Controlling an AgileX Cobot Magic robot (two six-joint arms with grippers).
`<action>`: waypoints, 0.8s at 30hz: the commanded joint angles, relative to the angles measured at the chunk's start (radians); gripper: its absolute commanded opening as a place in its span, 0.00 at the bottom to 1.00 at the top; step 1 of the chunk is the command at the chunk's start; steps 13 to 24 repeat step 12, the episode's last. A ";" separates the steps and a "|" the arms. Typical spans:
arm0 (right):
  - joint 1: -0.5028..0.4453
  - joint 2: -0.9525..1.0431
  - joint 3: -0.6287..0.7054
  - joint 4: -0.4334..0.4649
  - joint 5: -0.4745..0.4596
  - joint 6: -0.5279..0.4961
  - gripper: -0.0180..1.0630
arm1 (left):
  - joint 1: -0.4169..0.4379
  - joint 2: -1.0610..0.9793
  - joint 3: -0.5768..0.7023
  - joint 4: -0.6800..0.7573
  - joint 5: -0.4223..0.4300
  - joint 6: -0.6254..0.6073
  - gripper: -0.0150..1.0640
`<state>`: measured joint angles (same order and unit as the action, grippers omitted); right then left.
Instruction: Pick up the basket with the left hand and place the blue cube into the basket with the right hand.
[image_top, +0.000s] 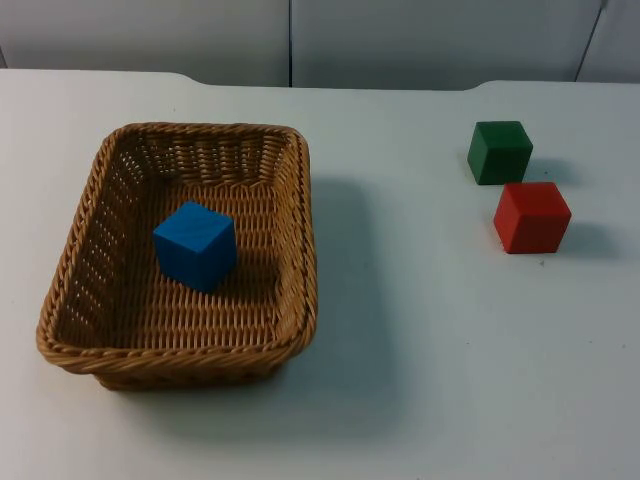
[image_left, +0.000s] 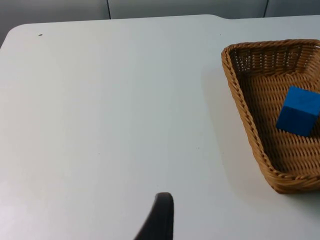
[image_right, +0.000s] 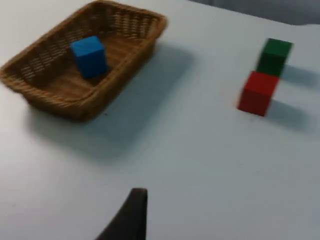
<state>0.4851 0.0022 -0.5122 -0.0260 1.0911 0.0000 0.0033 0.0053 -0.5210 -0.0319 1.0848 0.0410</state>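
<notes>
Blue cube seated inside the wicker basket on the white tabletop (image_top: 400, 380)

At the left, the woven brown basket (image_top: 295, 250) is stood flat on the tabletop, its sloping walls and braided rim seen whole; the blue cube (image_top: 196, 245), matte and sharp-edged, is set on the basket floor, turned a little askew. Well apart to the right, a green cube (image_top: 499, 151) and a red cube (image_top: 532, 216) are placed just beside each other. A fingertip of the left tool (image_left: 161, 217) and of the right tool (image_right: 131, 215) is seen above bare tabletop; whether either is apart or together cannot be told

White table (image_top: 420, 380): basket (image_top: 120, 345), two cubes (image_top: 531, 217).
</notes>
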 joint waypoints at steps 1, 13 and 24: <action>-0.122 -0.002 0.004 0.003 -0.013 0.000 0.98 | 0.004 -0.005 0.008 -0.002 -0.007 -0.007 0.76; -0.487 -0.002 0.004 0.003 -0.013 0.000 0.98 | 0.004 -0.005 0.008 -0.002 -0.007 -0.007 0.76; -0.487 -0.002 0.004 0.003 -0.013 0.000 0.98 | 0.004 -0.005 0.008 -0.002 -0.007 -0.007 0.76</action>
